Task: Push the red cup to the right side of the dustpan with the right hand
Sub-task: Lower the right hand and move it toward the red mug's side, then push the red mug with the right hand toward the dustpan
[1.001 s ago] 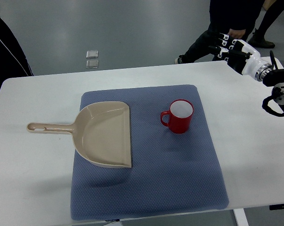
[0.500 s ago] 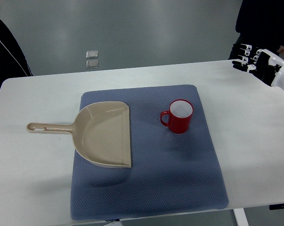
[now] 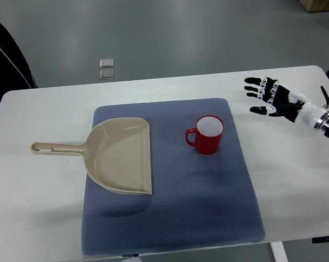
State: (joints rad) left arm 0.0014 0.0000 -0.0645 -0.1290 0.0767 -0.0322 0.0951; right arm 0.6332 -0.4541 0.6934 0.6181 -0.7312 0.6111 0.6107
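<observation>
Red and glossy, the cup [image 3: 207, 135] stands upright on a blue mat [image 3: 208, 207], its white inside facing up and its handle turned toward the dustpan [image 3: 123, 155]. The mat is the landmark here: it lies across the middle of the white table [image 3: 39, 202], and the cup sits in its far right part, a little in from the mat's right edge and nearer its far edge than its near one. The beige dustpan rests on the mat's left part, its straight open lip facing the cup, with a strip of bare mat between the two; its handle reaches out past the mat's left edge onto the table. The near half of the mat, below both things, is bare.

The right hand [image 3: 270, 98] hovers over the table beyond the mat's far right corner, apart from the cup, its fingers [image 3: 253, 81] spread wide and holding nothing. Bare table lies between the hand and the mat's right edge. Part of a dark-clothed person [image 3: 6, 52] shows at the far left, beyond the table's edge.
</observation>
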